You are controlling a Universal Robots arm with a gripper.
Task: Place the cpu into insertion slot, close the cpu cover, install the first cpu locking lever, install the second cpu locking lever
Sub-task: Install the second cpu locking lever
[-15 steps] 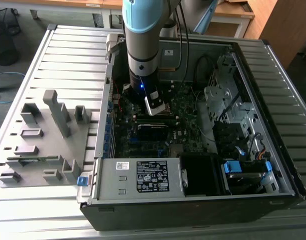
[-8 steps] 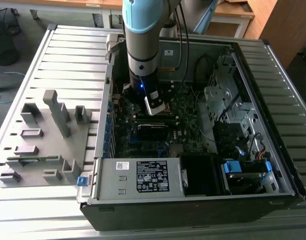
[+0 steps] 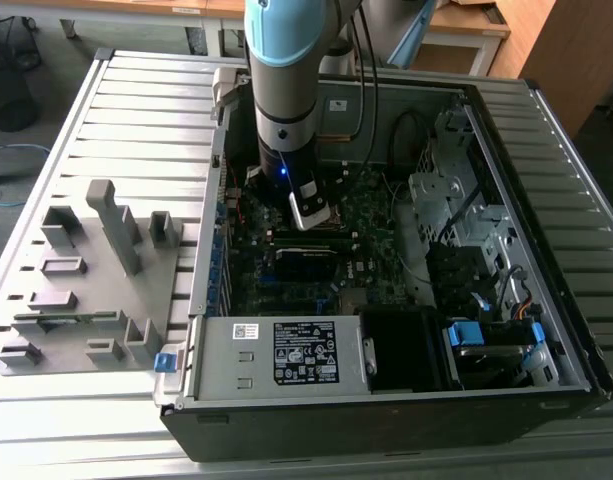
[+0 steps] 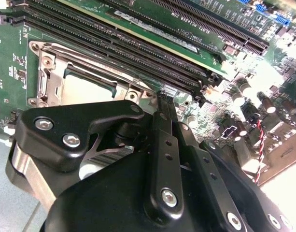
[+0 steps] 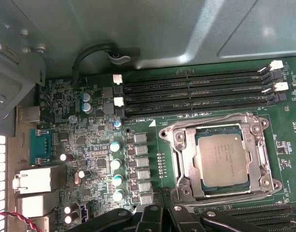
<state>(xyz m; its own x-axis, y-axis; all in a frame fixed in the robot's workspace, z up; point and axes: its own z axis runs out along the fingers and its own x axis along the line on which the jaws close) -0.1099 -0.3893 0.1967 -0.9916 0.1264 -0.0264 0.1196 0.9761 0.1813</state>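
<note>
The cpu (image 5: 220,159), a dull silver square chip, lies flat in its socket on the green motherboard (image 5: 90,145). The cpu cover (image 5: 179,151), a thin silvery frame, lies down around it, and the chip shows through its window. Thin wire levers run along two sides of the frame; I cannot tell whether they are latched. My gripper (image 5: 164,212) sits just beside the socket's edge, fingers shut with nothing between them. In the second wrist view the gripper (image 4: 160,102) points at the cover (image 4: 46,72) and the cpu (image 4: 87,87). In the exterior view the gripper (image 3: 311,222) hangs low inside the open computer case.
Black memory slots (image 5: 196,92) run alongside the socket. Capacitors and chokes (image 5: 116,164) stand on its other side. The case's metal wall (image 5: 138,29) rises close by. A power supply (image 3: 276,355) and drive bays (image 3: 456,200) fill the case. A grey fixture tray (image 3: 86,280) lies at the exterior view's left.
</note>
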